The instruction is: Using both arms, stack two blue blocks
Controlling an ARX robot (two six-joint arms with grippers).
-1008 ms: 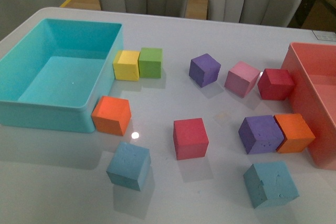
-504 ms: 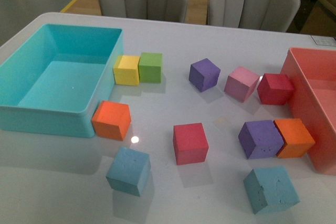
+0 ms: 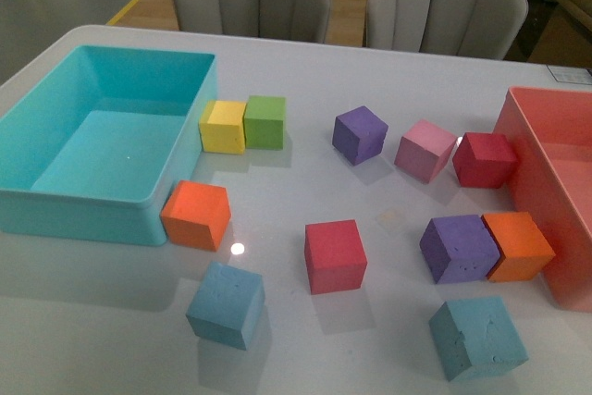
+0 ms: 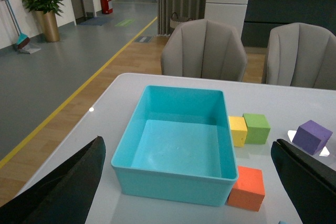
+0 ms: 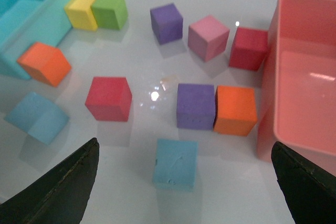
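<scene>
Two light blue blocks lie apart near the table's front edge: one on the left [image 3: 225,305] and one on the right [image 3: 476,338]. Neither arm shows in the front view. In the right wrist view, my right gripper [image 5: 184,144] is open above the table. The right blue block [image 5: 176,163] lies between its black fingers [image 5: 63,192], untouched, and the other blue block [image 5: 37,118] lies off to one side. My left gripper [image 4: 187,141] is open and empty, looking over the turquoise bin [image 4: 173,192].
The turquoise bin [image 3: 55,205] stands at the left and a salmon bin [image 3: 527,150] at the right. Between them lie yellow [image 3: 223,127], green [image 3: 265,121], orange [image 3: 196,215], red [image 3: 335,255], purple [image 3: 458,248] and pink [image 3: 425,150] cubes. Two chairs stand behind the table.
The whole scene sits slightly lower in the front view than before. No block has moved relative to the others.
</scene>
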